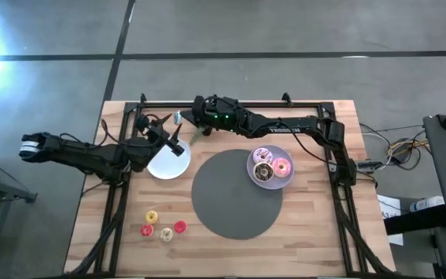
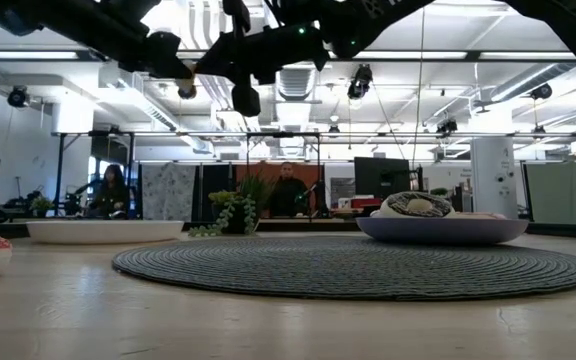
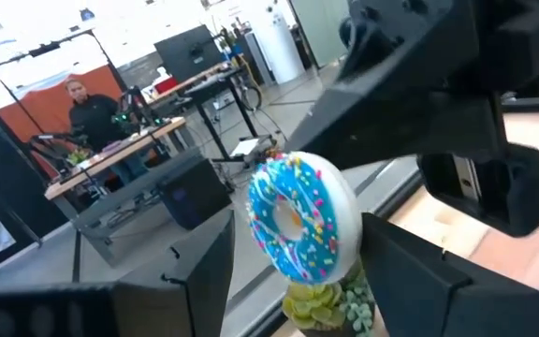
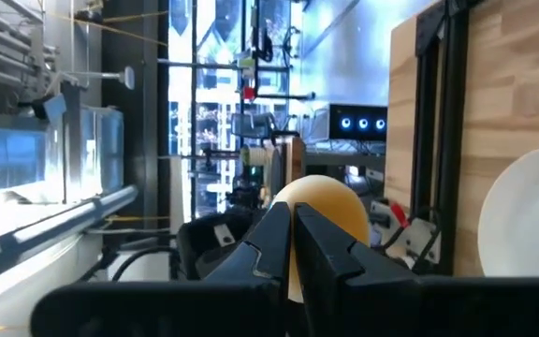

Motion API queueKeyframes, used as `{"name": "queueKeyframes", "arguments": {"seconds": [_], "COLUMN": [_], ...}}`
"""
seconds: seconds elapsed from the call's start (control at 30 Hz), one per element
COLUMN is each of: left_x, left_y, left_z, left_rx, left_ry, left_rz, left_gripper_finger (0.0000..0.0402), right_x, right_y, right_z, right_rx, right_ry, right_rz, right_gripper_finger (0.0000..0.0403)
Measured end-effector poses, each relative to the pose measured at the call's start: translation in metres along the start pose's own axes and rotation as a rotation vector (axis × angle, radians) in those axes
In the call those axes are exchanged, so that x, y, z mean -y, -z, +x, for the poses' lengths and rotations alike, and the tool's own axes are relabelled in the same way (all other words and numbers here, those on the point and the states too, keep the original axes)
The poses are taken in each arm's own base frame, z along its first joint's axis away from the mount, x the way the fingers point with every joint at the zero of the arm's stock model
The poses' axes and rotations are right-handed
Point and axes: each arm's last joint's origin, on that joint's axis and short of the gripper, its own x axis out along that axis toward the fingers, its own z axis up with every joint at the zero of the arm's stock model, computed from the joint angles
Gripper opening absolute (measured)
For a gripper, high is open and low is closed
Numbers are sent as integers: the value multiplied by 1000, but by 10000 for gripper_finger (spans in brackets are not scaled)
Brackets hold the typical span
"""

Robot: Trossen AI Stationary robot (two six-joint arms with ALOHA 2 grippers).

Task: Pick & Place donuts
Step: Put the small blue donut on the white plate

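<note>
My left gripper [image 3: 298, 245] is partly open around a blue donut [image 3: 302, 220]. The blue donut has white on its rim and tiny bright sprinkles on its face. It stands on its edge between my two dark fingers [image 3: 410, 271], one on each side. Just past the donut, under it, is a small green plant [image 3: 330, 304]. From above, my left gripper [image 1: 175, 139] hangs over the far edge of the white plate [image 1: 167, 164], and the plate is right below it.

My right gripper [image 1: 186, 118] is very near my left one, just behind it and toward the back of the table. Its dark arm [image 3: 438, 112] fills the space beside the blue donut. The two fingers of my right gripper [image 4: 293, 211] are pressed together. A round yellow thing [image 4: 330, 211] shows right behind their tips. I cannot tell what it is, or whether the fingers hold it.

Well away from both grippers, toward the right arm's side, is a lavender plate [image 1: 285, 180]. Three donuts [image 1: 271, 167] lie on it: a pink one, a dark brown one and a white-pink one. The plate rests on the edge of a big round gray mat [image 1: 235, 198]. Four tiny donuts [image 1: 163, 225], yellow and red, lie on the bare wood at the front, well in front of my left gripper.
</note>
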Motion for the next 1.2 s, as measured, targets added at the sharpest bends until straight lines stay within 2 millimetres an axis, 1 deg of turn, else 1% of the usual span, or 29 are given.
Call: {"name": "queueKeyframes", "arguments": {"seconds": [0.17,0.33,0.5,0.6,0.73,0.83,0.97,1.13,1.2], "left_x": [1,5,6,5,3,4,4,-6,-10], "left_y": [0,2,3,-3,-11,-11,1,14,20], "left_z": [2,4,5,5,6,7,5,-5,-10], "left_rx": [3,-6,-11,-20,-49,-93,-171,-250,-299], "left_ry": [7,11,12,5,8,17,-5,-4,44], "left_rz": [-2,5,-29,-41,3,55,79,40,17], "left_gripper_finger": [196,170,121,83,31,8,5,6,6], "right_x": [0,0,0,0,0,1,2,-9,-15], "right_y": [2,3,4,4,3,3,1,-5,-10], "right_z": [0,0,0,0,0,0,-2,-13,-20], "right_rx": [12,9,7,12,44,60,67,52,49], "right_ry": [2,2,5,5,7,20,57,124,163], "right_rz": [-2,-17,-28,-47,-93,-151,-234,-366,-413], "right_gripper_finger": [8,8,9,9,9,13,46,110,136]}}
